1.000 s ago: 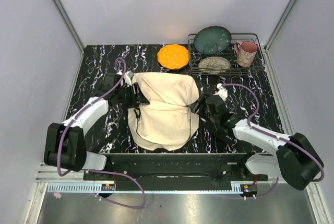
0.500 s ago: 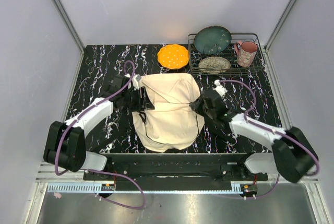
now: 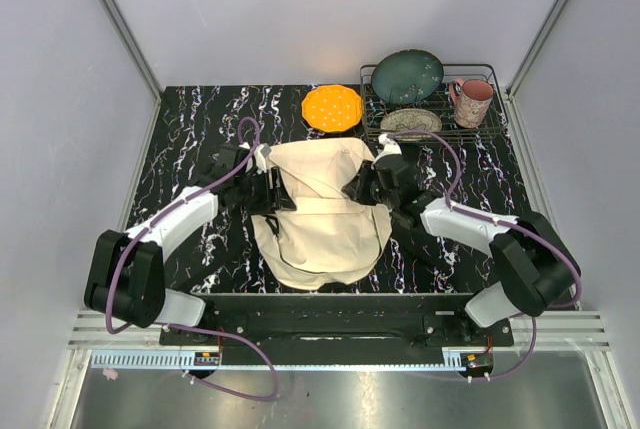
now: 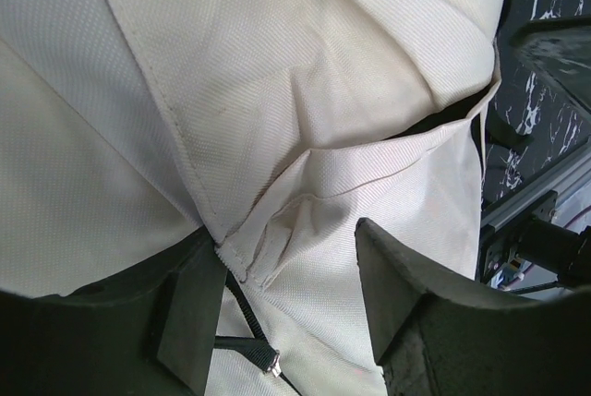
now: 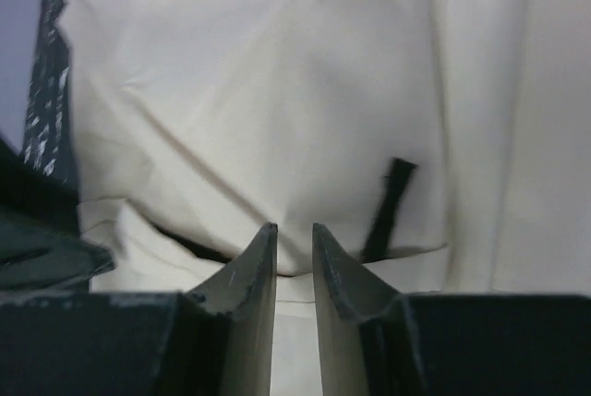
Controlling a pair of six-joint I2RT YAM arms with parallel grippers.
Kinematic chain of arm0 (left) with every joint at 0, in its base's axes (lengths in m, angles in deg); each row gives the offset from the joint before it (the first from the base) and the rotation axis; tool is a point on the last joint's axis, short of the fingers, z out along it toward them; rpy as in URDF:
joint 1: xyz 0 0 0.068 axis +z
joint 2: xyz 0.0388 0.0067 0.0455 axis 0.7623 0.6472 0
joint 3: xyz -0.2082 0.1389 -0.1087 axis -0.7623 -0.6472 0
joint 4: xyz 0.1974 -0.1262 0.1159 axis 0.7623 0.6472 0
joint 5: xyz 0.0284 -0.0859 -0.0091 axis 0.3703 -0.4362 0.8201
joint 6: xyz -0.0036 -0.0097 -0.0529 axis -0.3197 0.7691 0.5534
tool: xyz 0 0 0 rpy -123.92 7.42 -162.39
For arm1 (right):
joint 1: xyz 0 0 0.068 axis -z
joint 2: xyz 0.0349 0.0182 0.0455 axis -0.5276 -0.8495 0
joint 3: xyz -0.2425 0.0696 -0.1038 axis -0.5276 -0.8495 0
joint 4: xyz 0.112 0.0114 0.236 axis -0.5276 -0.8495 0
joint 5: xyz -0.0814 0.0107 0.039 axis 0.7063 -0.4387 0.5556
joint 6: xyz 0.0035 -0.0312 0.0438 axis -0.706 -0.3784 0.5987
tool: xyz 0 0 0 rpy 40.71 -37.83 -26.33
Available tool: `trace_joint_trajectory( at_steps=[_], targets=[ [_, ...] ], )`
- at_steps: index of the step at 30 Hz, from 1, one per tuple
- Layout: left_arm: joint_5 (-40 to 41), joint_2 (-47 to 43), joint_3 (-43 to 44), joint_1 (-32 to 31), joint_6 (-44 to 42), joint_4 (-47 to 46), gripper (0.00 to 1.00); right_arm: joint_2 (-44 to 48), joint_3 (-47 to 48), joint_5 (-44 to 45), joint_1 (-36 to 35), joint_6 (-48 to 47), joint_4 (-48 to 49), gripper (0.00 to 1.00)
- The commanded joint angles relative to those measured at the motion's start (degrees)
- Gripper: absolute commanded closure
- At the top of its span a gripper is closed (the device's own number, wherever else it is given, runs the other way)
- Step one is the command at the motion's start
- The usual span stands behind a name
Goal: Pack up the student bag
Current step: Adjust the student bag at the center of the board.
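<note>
Your left pincer has its jaws apart, tips down on the student bag. Cream fabric spans the gap, and a stitched fold corner sits right against one finger. A bit of black webbing with a metal end lies just behind that corner, nearer the wrist. Your right pincer has its jaws almost together with only a thin slit between them. Cream cloth shows through the slit, but you can't tell from this whether it's actually pinched or just lying under the tips. A short black strap lies on the fabric just past the tips, off to one side. The bag lies flat on the table between your two pincers, left pincer at its one upper edge and right pincer at the opposite one, with the bulk of it spread back toward the arm bases. Out past the bag, roughly midway between the pincers, there's an orange plate. Just beyond the right pincer is a wire rack holding a teal plate and a mug.
</note>
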Motion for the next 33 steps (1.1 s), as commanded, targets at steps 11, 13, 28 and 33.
trace_joint_trajectory(
  at_steps=[11, 13, 28, 33],
  targets=[
    [7.3, -2.3, 5.6, -1.0, -2.6, 5.2, 0.26, 13.0, -7.9, 9.5, -0.6, 0.1, 1.9, 0.31],
    [9.1, -7.4, 4.1, -1.1, -2.7, 5.7, 0.14, 19.1, -10.0, 15.8, -0.6, 3.2, -4.3, 0.24],
    [26.3, -23.1, -13.3, -0.6, 9.6, 6.7, 0.01, 18.5, -19.0, 3.5, 1.6, 8.1, -8.0, 0.10],
    [18.3, -19.3, -15.7, -0.7, 9.7, -0.6, 0.01, 10.5, -17.1, -5.4, 1.6, 9.6, -1.7, 0.12]
  ],
)
